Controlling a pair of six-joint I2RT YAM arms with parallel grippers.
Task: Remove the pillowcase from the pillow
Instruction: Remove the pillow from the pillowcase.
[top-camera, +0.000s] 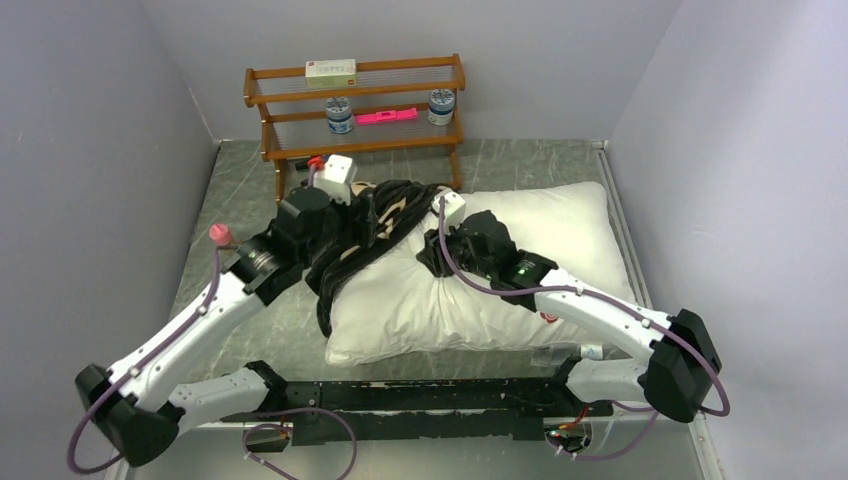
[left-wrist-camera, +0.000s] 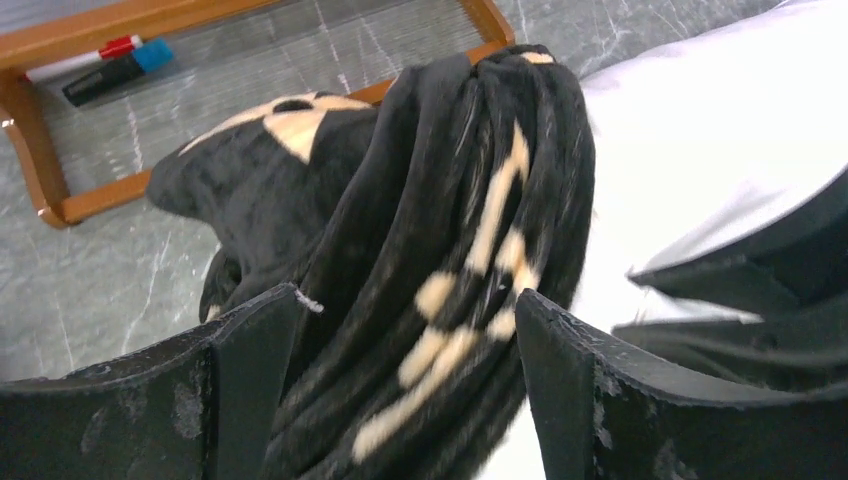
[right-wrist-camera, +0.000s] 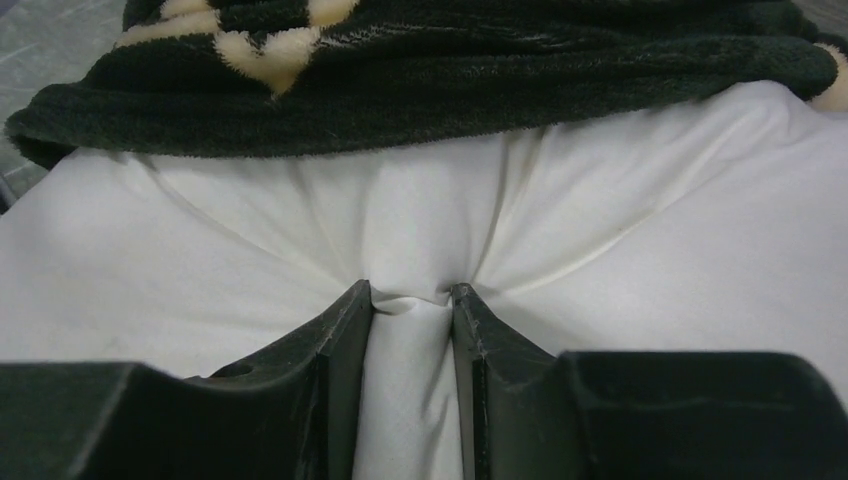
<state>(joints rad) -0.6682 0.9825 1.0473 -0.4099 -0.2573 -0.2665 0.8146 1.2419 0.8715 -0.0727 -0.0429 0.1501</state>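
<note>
— On the pillowcase (top-camera: 370, 235): plush black cloth, deep fuzzy pile, tan motifs just as fluffy.
— On the pillow (top-camera: 420, 300): smooth white cloth, matt, puckered into fine creases.
— Jaws of the left gripper (left-wrist-camera: 408, 295)?
— Matt black plastic, scuffed, dusty grey along the edges. Same for the right gripper (right-wrist-camera: 412, 290).
— And the counter (top-camera: 240, 190)?
— Grey, marble-veined, faint sheen.
— Far rack (top-camera: 400, 143)?
— Reddish-brown wood, varnished, fairly glossy; shelves of fine, metal-looking rods.
</note>
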